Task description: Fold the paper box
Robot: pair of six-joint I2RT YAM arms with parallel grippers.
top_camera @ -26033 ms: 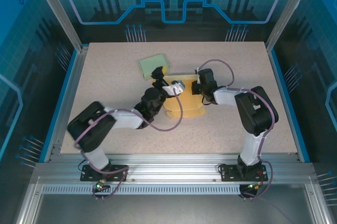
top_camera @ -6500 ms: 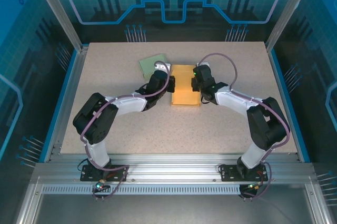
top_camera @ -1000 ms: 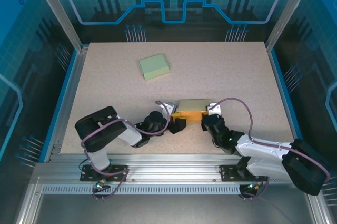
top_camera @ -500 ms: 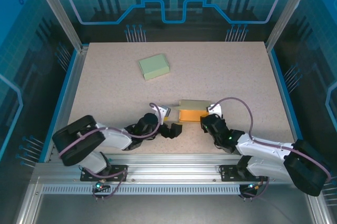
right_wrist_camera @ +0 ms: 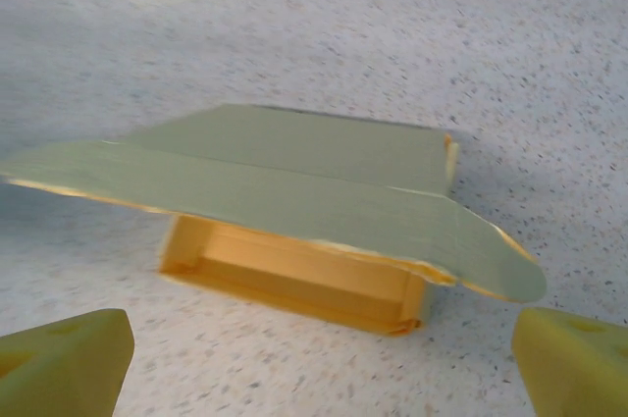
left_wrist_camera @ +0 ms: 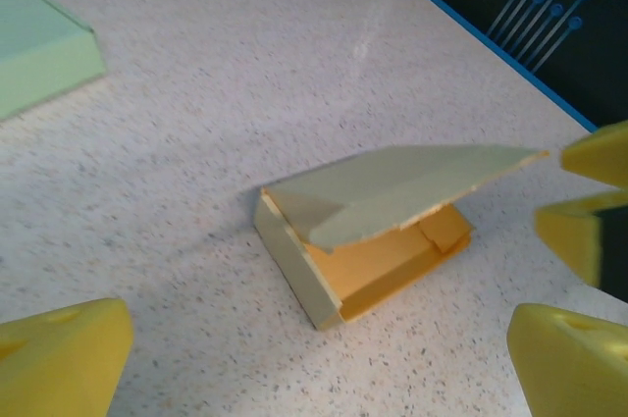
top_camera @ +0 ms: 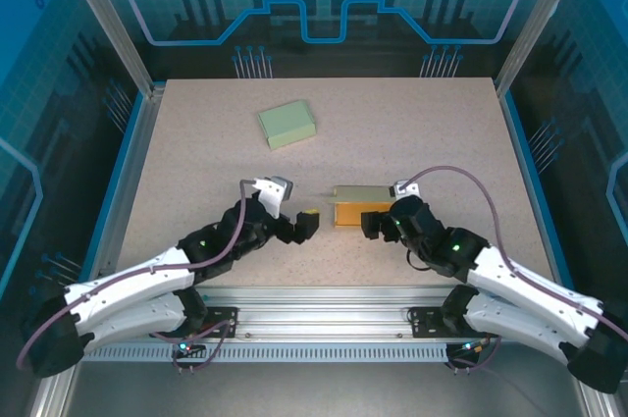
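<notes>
**Entry: folding station, seen from the near rail**

- Yellow paper box (top_camera: 359,209), one. It lies on the desk (top_camera: 196,172) near the front centre, between the two arms and touched by neither. Its walls stand formed. The lid hangs half raised over the open tray, grey-green on its outer face, hinged along the far side and not tucked in.
- Left end effector (top_camera: 302,224), one. Its fingers are spread wide and it holds nothing. It sits just to the left of the box, clear of it.
- Right end effector (top_camera: 376,225), one. It too is spread wide and empty-handed, close by the box's right end.
- Pale green box (top_camera: 287,124), one. It is closed flat and sits well apart toward the far left (not part of the job, by the look of it).
- Arms, two.

**Step in hand, as I judge it:** the tray is made and both arms are free. What remains is the closing.

**Next move calls for:** pressing the lid down level, probably with one end effector steadying the tray so it does not skate across the desk. The front lip then needs guiding inside the wall, taking care not to crush the thin card.
</notes>
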